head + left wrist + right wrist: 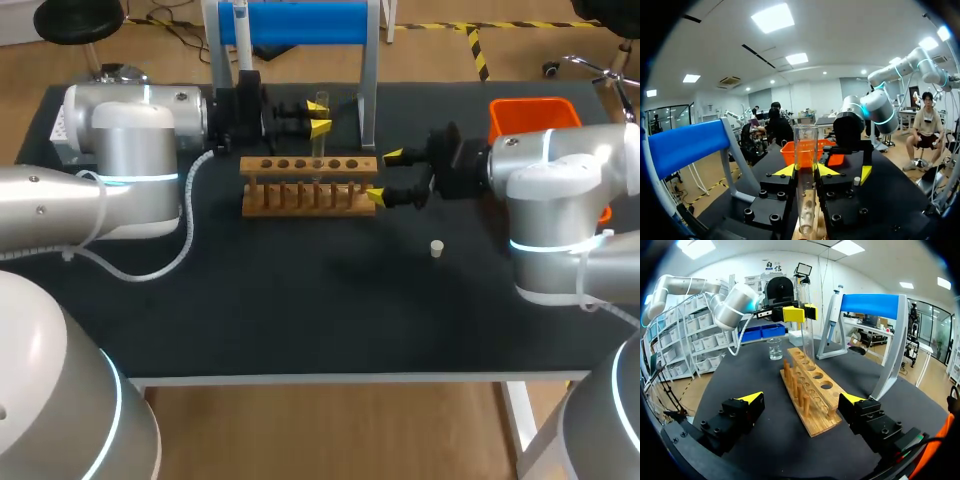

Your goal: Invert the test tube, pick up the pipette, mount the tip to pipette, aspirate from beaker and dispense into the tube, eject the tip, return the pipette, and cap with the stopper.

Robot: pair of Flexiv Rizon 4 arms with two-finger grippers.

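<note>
The black worktop (330, 300) bears a rack (310, 185). Left gripper (319, 116) clamps the upright tube (319, 145); right gripper (385, 177) gapes empty beside the rack.

I get bright, even light from ceiling panels (772, 17); shadows faint on dark table (300, 300); glints on test tube (805, 145).

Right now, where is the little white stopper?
In the head view, the stopper stands alone on the table, at its right, nearer the front edge than the right gripper and wooden rack.
</note>
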